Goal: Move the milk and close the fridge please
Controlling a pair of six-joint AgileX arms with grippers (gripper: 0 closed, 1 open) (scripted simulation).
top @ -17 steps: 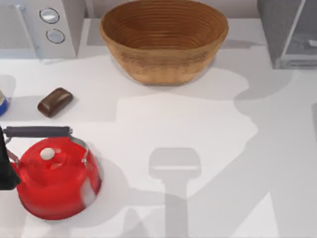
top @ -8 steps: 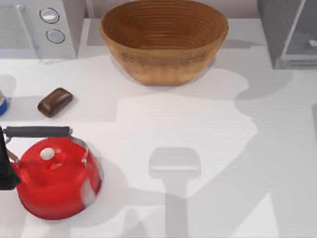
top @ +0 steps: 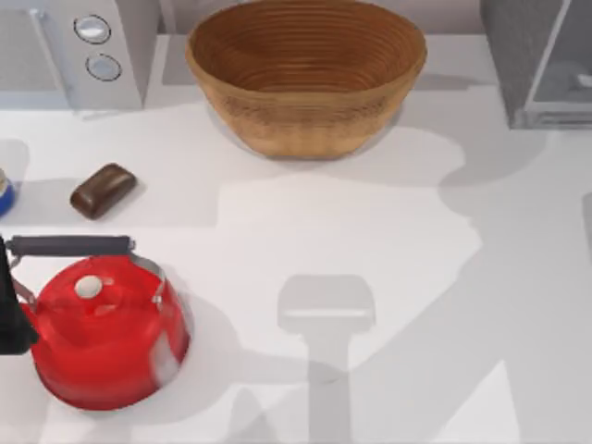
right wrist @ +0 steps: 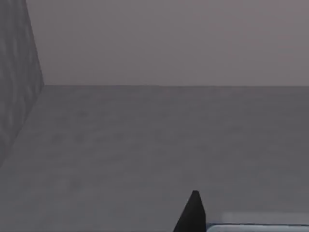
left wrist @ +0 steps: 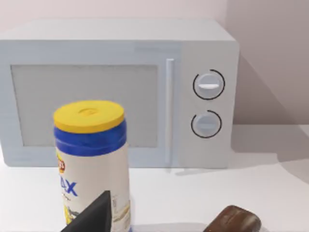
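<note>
The fridge (top: 529, 57) stood at the desk's (top: 388, 231) upper right in the top view. The right pincer (right wrist: 192, 215) faced grey inner walls; whether it was open or closed I cannot tell. The left pincer (left wrist: 94, 217), likewise unclear, hung by a yellow-lidded canister (left wrist: 91, 154).

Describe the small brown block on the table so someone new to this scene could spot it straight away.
Start at the light-grey microwave in the far left corner of the table. Just in front of it, between the microwave and the red kettle, lies the brown block. It is the only dark, low, rounded thing there, far smaller than the kettle and the woven basket.
</note>
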